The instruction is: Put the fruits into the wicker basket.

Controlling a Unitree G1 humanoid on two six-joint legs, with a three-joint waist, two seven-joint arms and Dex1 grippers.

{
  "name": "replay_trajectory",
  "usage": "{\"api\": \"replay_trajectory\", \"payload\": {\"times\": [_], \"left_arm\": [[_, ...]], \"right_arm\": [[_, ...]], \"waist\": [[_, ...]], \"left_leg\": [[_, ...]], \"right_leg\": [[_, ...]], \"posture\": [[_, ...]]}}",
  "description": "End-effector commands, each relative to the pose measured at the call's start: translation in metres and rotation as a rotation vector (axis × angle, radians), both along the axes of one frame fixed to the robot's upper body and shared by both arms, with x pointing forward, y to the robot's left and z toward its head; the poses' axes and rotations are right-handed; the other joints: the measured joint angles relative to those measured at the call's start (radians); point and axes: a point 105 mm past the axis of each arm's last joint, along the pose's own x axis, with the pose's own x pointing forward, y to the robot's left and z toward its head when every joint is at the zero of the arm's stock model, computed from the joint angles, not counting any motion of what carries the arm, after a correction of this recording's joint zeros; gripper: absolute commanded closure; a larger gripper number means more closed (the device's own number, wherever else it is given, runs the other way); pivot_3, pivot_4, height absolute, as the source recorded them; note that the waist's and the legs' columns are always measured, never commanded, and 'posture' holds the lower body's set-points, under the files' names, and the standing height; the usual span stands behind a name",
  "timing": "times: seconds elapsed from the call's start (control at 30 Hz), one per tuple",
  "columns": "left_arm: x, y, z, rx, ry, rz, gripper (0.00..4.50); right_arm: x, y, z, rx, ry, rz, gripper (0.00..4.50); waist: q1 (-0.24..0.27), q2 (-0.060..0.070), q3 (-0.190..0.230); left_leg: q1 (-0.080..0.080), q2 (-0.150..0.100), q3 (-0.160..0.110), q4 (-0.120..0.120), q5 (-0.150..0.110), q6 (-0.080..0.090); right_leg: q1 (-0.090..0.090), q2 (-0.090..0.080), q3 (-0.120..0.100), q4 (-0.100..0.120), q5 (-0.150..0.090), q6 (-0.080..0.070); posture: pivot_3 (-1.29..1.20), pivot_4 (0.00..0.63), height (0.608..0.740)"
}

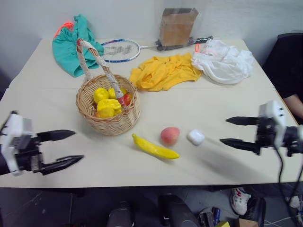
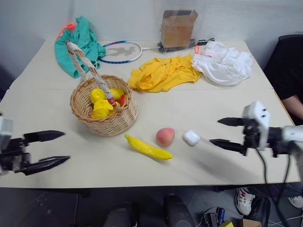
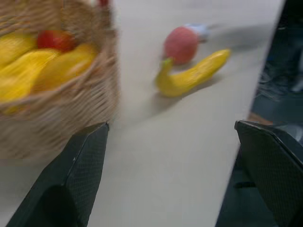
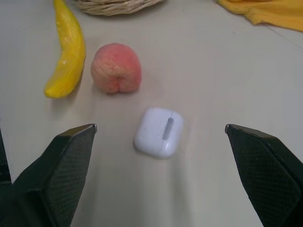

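A yellow banana (image 1: 155, 147) lies on the table in front of the wicker basket (image 1: 108, 109), with a pink-red peach (image 1: 169, 135) just to its right. Several yellow fruits and a red one sit inside the basket. My left gripper (image 1: 66, 148) hovers open near the table's front left edge, left of the basket, with nothing between its fingers. Open and empty too, my right gripper (image 1: 230, 130) is at the right, pointing at a small white case (image 1: 195, 137) beside the peach. The right wrist view shows the peach (image 4: 116, 68) and banana (image 4: 67, 52) just beyond that case.
A yellow cloth (image 1: 163, 72), a white cloth (image 1: 223, 60), a teal cloth (image 1: 75, 43), a badminton racket (image 1: 120, 50) and a brown cardboard box (image 1: 176, 26) lie along the table's back. A person's dark sleeve (image 1: 289, 66) shows at the right edge.
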Motion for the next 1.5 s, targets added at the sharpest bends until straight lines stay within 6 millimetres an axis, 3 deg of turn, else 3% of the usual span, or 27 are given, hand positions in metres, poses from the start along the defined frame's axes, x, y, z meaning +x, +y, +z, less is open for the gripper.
{"api": "replay_trajectory", "payload": {"times": [0.03, 0.17, 0.43, 0.53, 0.67, 0.7, 0.77, 0.93, 1.03, 1.13, 1.23, 1.33, 1.4, 1.43, 1.5], "left_arm": [[-0.004, -0.029, 0.013, -0.02, -0.015, -0.127, 0.03], [0.001, -0.048, 0.024, -0.02, -0.037, -0.221, 0.03], [0.012, -0.063, 0.032, -0.001, -0.067, -0.309, 0.03], [0.014, -0.065, 0.035, -0.007, -0.073, -0.314, 0.0], [0.015, -0.066, 0.032, 0.004, -0.072, -0.318, 0.0], [0.015, -0.065, 0.032, 0.005, -0.072, -0.318, 0.0], [0.017, -0.065, 0.032, 0.005, -0.075, -0.316, 0.0], [0.02, -0.064, 0.03, -0.002, -0.079, -0.306, 0.0], [0.022, -0.064, 0.029, -0.005, -0.081, -0.303, 0.0], [0.024, -0.064, 0.028, -0.008, -0.085, -0.302, 0.0], [0.025, -0.064, 0.028, -0.01, -0.088, -0.299, 0.0], [0.026, -0.061, 0.028, -0.01, -0.09, -0.287, 0.0], [0.027, -0.059, 0.028, -0.007, -0.091, -0.279, 0.0], [0.027, -0.058, 0.029, -0.007, -0.091, -0.274, 0.0], [0.026, -0.054, 0.031, -0.008, -0.094, -0.258, 0.0]], "right_arm": [[0.01, 0.012, -0.011, -0.005, -0.03, -0.053, 0.0], [0.021, 0.023, -0.032, 0.002, 0.0, -0.104, 0.0], [0.037, 0.029, -0.061, -0.026, 0.044, -0.183, 0.0], [0.038, 0.027, -0.067, -0.03, 0.043, -0.215, 0.63], [0.034, 0.016, -0.056, 0.04, 0.027, -0.275, 1.98], [0.034, 0.003, -0.052, 0.043, 0.015, -0.326, 2.19], [0.035, -0.033, -0.044, 0.056, -0.01, -0.467, 2.18], [0.024, -0.142, -0.027, -0.012, -0.074, -0.827, 2.18], [0.015, -0.165, -0.03, -0.054, -0.042, -0.866, 2.18], [0.012, -0.164, -0.034, -0.056, -0.016, -0.827, 2.18], [0.014, -0.157, -0.026, -0.042, -0.01, -0.788, 1.16], [0.019, -0.149, -0.005, -0.057, -0.049, -0.71, 0.12], [0.02, -0.139, 0.008, -0.064, -0.07, -0.642, 0.05], [0.021, -0.13, 0.016, -0.063, -0.078, -0.587, 0.05], [0.006, -0.071, 0.029, -0.076, -0.044, -0.238, 0.05]], "waist": [[0.001, 0.001, 0.0], [0.002, 0.001, 0.0], [-0.001, 0.001, 0.0], [-0.001, 0.0, 0.0], [0.002, 0.0, 0.0], [0.003, 0.0, 0.0], [0.007, 0.0, 0.0], [0.01, 0.001, 0.0], [0.006, 0.0, 0.0], [-0.008, 0.001, 0.0], [-0.022, 0.001, 0.001], [-0.025, 0.002, 0.001], [-0.023, 0.003, 0.001], [-0.023, 0.003, 0.001], [-0.021, 0.003, 0.001]], "left_leg": [[0.0, 0.0, 0.0, 0.0, 0.001, -0.001], [0.0, -0.002, 0.0, 0.001, 0.003, -0.002], [0.0, -0.002, 0.001, 0.002, 0.003, -0.003], [0.0, -0.001, 0.001, 0.003, 0.004, -0.003], [0.0, -0.001, 0.001, 0.004, 0.004, -0.003], [0.0, -0.001, 0.001, 0.004, 0.004, -0.003], [0.0, -0.001, 0.001, 0.004, 0.004, -0.003], [-0.001, -0.005, 0.002, 0.006, 0.004, 0.001], [0.0, -0.004, 0.002, 0.006, 0.003, 0.002], [0.001, -0.003, 0.002, 0.005, 0.004, 0.0], [0.001, -0.003, 0.001, 0.005, 0.005, -0.001], [0.001, -0.003, 0.001, 0.005, 0.005, -0.002], [0.001, -0.003, 0.001, 0.005, 0.005, -0.002], [0.001, -0.003, 0.001, 0.005, 0.005, -0.001], [0.0, -0.003, 0.0, 0.005, 0.005, -0.002]], "right_leg": [[0.0, 0.0, 0.0, 0.0, 0.0, 0.0], [0.0, 0.001, 0.001, 0.001, 0.0, 0.001], [-0.001, 0.002, 0.003, 0.002, 0.001, 0.001], [-0.001, 0.003, 0.003, 0.002, 0.001, 0.001], [0.0, 0.003, 0.003, 0.003, 0.001, 0.002], [0.0, 0.003, 0.003, 0.003, 0.001, 0.002], [0.0, 0.003, 0.003, 0.003, 0.001, 0.002], [0.001, 0.0, 0.004, 0.001, 0.001, 0.005], [0.002, 0.001, 0.004, 0.001, 0.001, 0.005], [0.002, 0.003, 0.006, 0.002, 0.001, 0.005], [0.001, 0.004, 0.007, 0.003, 0.001, 0.005], [0.001, 0.003, 0.007, 0.003, 0.001, 0.005], [0.001, 0.003, 0.007, 0.003, 0.001, 0.006], [0.001, 0.003, 0.007, 0.003, 0.001, 0.006], [0.001, 0.003, 0.006, 0.003, 0.001, 0.006]], "posture": [[0.0, 0.15, 0.74], [0.0, 0.15, 0.74], [0.0, 0.15, 0.74], [0.0, 0.15, 0.74], [0.0, 0.15, 0.74], [0.0, 0.15, 0.74], [0.0, 0.15, 0.74], [0.0, 0.15, 0.74], [0.0, 0.15, 0.74], [0.0, 0.15, 0.74], [0.0, 0.15, 0.74], [0.0, 0.15, 0.74], [0.0, 0.15, 0.74], [0.0, 0.15, 0.74], [0.0, 0.15, 0.74]]}}
